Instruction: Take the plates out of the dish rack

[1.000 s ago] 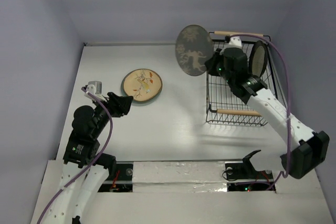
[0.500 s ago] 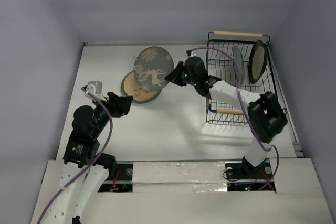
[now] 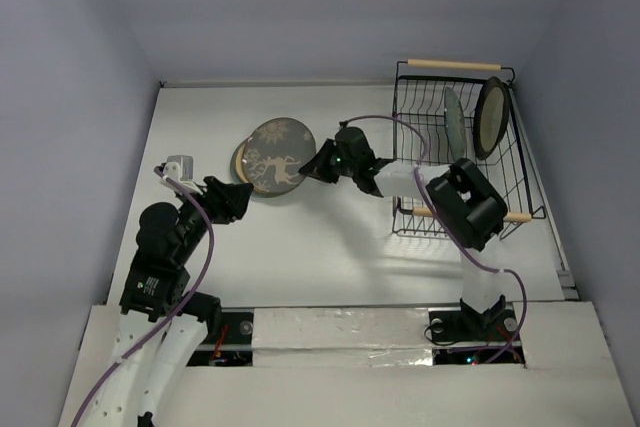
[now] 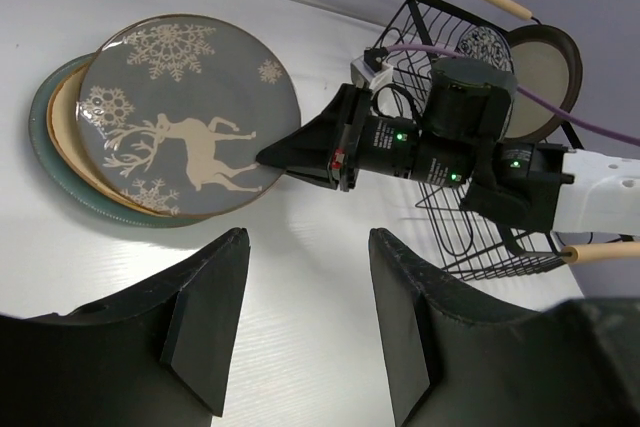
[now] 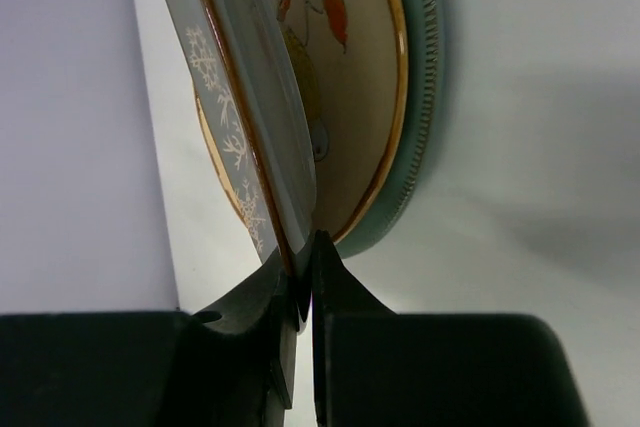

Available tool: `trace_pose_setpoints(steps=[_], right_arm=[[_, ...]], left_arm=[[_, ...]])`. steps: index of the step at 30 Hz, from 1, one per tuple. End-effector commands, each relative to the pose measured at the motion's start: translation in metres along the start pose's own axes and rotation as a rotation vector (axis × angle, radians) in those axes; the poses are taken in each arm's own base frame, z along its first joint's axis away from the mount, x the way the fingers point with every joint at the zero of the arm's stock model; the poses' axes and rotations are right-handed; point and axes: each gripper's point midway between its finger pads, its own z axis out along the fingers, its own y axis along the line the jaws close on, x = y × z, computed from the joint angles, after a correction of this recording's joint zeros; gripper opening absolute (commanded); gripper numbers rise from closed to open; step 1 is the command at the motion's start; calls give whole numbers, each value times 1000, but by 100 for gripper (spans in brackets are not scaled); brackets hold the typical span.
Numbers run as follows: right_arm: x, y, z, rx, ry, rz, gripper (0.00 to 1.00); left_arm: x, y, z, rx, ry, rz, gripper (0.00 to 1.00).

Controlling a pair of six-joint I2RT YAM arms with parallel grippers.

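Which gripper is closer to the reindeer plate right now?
Right. The right gripper is shut on the reindeer plate at its rim, holding it tilted over the stack. The left gripper is open, apart from the plate, on its near left side.

Five plates (image 3: pixel 275 155) — one dish rack (image 3: pixel 455 64) — two arms (image 3: pixel 160 247)

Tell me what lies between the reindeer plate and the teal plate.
The tan floral plate, resting on the teal plate under the tilted reindeer plate; the right wrist view shows it.
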Motion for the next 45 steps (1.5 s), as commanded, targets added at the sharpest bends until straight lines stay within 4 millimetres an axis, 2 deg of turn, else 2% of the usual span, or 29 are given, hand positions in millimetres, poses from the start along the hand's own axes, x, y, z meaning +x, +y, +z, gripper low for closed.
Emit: trace_pose_setpoints(steps=[1, 2, 3, 5, 6, 8, 11, 14, 15, 18, 23, 25, 26, 28, 29, 30, 32, 33, 34, 35, 36, 38, 39, 40, 41, 42, 43, 44, 45], right_arm=[[-19, 102, -9, -337, -56, -30, 10], [-10, 97, -3, -325, -38, -30, 14], [-8, 94, -1, -319, -33, -28, 22], [1, 90, 3, -311, -13, -42, 29], [3, 85, 5, -293, -3, -42, 36], [5, 81, 5, -278, 4, -63, 42], [10, 77, 3, -239, 12, -113, 49], [10, 70, -4, -196, 14, -162, 65], [16, 69, -8, -174, 30, -178, 72], [21, 53, -16, -106, 54, -245, 83], [21, 29, -47, 0, 38, -350, 88], [25, 30, -61, -7, 55, -398, 80], [16, 47, -78, -37, 19, -426, 74], [2, 49, -101, 15, -40, -485, 16], [-24, 43, -115, 118, -158, -505, 0], [-44, 59, -147, 146, -241, -526, 0], [-82, 64, -185, 229, -386, -553, 0], [-106, 72, -217, 254, -459, -563, 0], [-119, 73, -232, 282, -495, -569, 0], [-138, 68, -251, 358, -563, -566, 0], [-148, 54, -266, 455, -579, -568, 0], [-187, 35, -304, 647, -688, -561, 3], [-192, 17, -315, 752, -672, -569, 8], [-197, 4, -322, 830, -661, -568, 23], [-214, -9, -329, 932, -668, -551, 29], [-215, -23, -334, 1014, -632, -557, 39], [-220, -31, -336, 1065, -627, -560, 58], [-224, -43, -330, 1123, -591, -573, 64], [-233, -47, -335, 1147, -584, -565, 68]], left_arm=[[-7, -4, 1, 23, -36, -1, 48], [-6, -4, 1, 26, -35, 0, 48], [-7, -4, 1, 25, -37, 0, 48], [-7, -5, 1, 27, -36, 0, 48], [-7, -5, 1, 27, -36, 0, 48], [-7, -5, 0, 27, -38, 1, 48], [-7, -6, 0, 32, -40, 0, 48], [-8, -6, 0, 33, -41, 2, 48], [-8, -6, -1, 33, -41, 2, 48], [-9, -7, -2, 37, -46, 4, 48], [-10, -8, -2, 39, -52, 3, 48], [-10, -8, -3, 41, -54, 2, 48], [-11, -8, -4, 41, -56, 4, 48], [-11, -8, -4, 41, -56, 4, 48], [-11, -8, -4, 41, -56, 4, 48], [-11, -8, -4, 41, -56, 4, 48], [-11, -8, -4, 41, -58, 3, 48], [-11, -8, -4, 40, -57, 4, 48], [-11, -8, -4, 40, -59, 3, 47], [-11, -8, -4, 41, -58, 4, 47], [-11, -8, -4, 42, -60, 5, 42], [-12, -9, -5, 46, -64, 7, 29], [-12, -9, -5, 46, -67, 7, 15], [-12, -9, -6, 46, -69, 8, 7], [-13, -9, -6, 44, -72, 9, 1], [-13, -8, -6, 37, -72, 9, 0], [-13, -9, -7, 40, -72, 9, 0], [-15, -9, -8, 40, -78, 10, 0], [-14, -9, -8, 39, -76, 9, 0]])
